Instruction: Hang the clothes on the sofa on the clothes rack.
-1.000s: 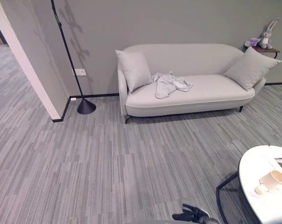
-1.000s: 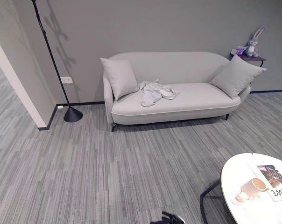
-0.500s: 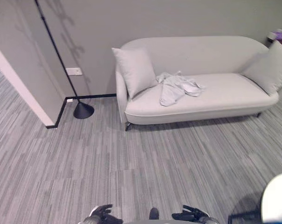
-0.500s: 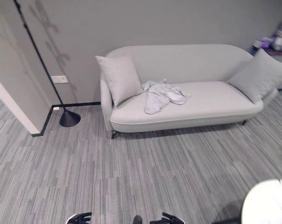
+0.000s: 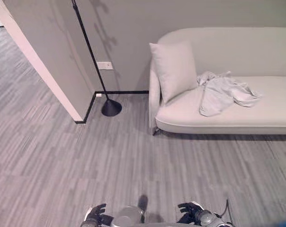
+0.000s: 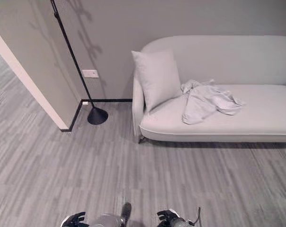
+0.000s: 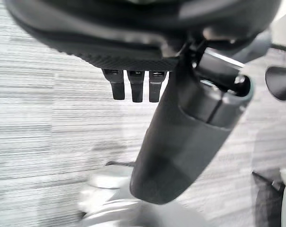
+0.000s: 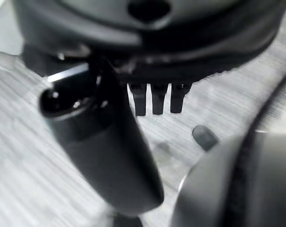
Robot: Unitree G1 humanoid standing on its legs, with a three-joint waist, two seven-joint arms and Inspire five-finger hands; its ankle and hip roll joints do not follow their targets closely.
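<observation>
Crumpled clothes [image 5: 224,92] on sofa [image 5: 237,113] beside cushion [image 5: 174,69]

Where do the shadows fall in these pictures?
Left eye view: the black pole stand throws a soft, branched shadow on the grey wall, to its right. Right eye view: a dark band lies on the floor under the sofa, and the clothes show only mild fold shadows; the light seems diffuse, from above.

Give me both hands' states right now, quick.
Left hand: open, fingers relaxed, holding nothing.
Right hand: open, fingers relaxed, holding nothing.
</observation>
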